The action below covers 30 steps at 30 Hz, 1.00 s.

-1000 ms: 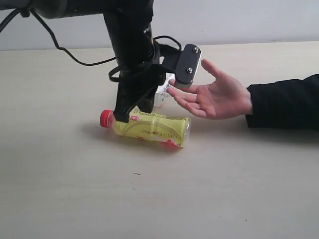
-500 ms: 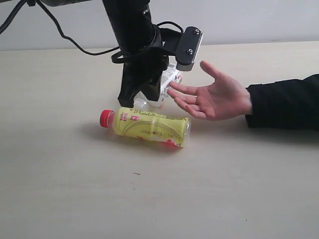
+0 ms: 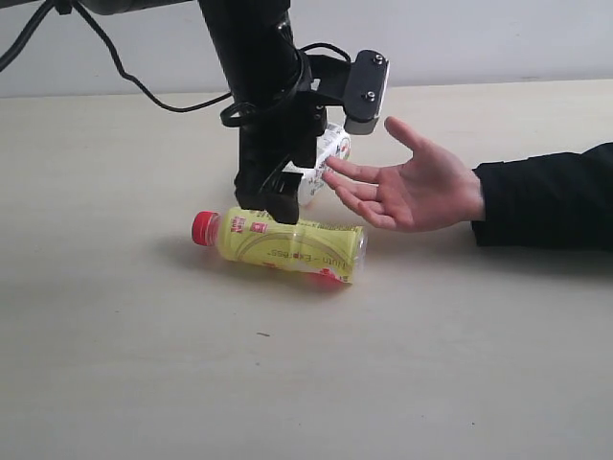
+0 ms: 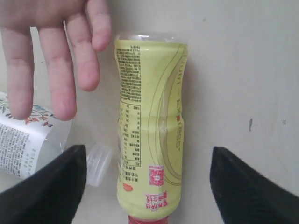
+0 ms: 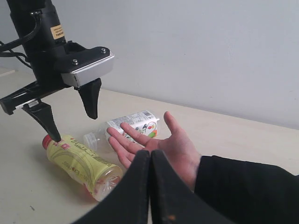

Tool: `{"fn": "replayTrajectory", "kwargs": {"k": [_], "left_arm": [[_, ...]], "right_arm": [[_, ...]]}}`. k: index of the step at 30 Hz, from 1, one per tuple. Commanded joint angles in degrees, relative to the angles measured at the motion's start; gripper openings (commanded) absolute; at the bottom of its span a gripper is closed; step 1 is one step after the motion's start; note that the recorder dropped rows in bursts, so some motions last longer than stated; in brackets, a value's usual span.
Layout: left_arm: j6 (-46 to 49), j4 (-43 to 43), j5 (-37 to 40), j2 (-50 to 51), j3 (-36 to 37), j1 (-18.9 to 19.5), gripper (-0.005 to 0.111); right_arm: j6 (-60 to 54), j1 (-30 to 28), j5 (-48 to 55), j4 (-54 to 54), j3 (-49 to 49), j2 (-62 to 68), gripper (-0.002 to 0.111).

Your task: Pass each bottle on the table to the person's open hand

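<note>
table (image 3: 115, 383) | yellow bottle (image 3: 287, 247) (on its side) beneath spread left end effector (image 3: 270, 213)

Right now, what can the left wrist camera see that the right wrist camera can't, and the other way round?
Only the left wrist view shows the tiny print on the yellow bottle. Only the right wrist view shows the person's black sleeve, the wall and the shut right claw. Both show the yellow bottle, the whitish bottle, the person's fingers, the table and the open left claw.
</note>
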Motion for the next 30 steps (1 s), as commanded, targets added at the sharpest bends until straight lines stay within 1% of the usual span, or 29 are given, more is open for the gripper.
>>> {"fn": "replayTrajectory", "kwargs": {"k": [1,13,18,30], "left_arm": [[-3.73,-0.47,0.08,1.79,-0.33,-0.34,0.071],[-3.75,-0.35,0.08,6.62,-0.10,-0.34,0.071],[-3.75,-0.35,-2.96,8.12,-0.10,-0.34,0.071],[-3.50,-0.35,-4.26,10.37,-0.10,-0.34,0.071]], "right_arm": [[0.00,-0.12,-0.63,0.00,0.21,-0.25,0.000],[0.00,-0.12,-0.63,0.00,0.21,-0.25,0.000],[0.00,-0.12,-0.63,0.00,0.21,-0.25,0.000],[0.00,-0.12,-0.63,0.00,0.21,-0.25,0.000]]}}
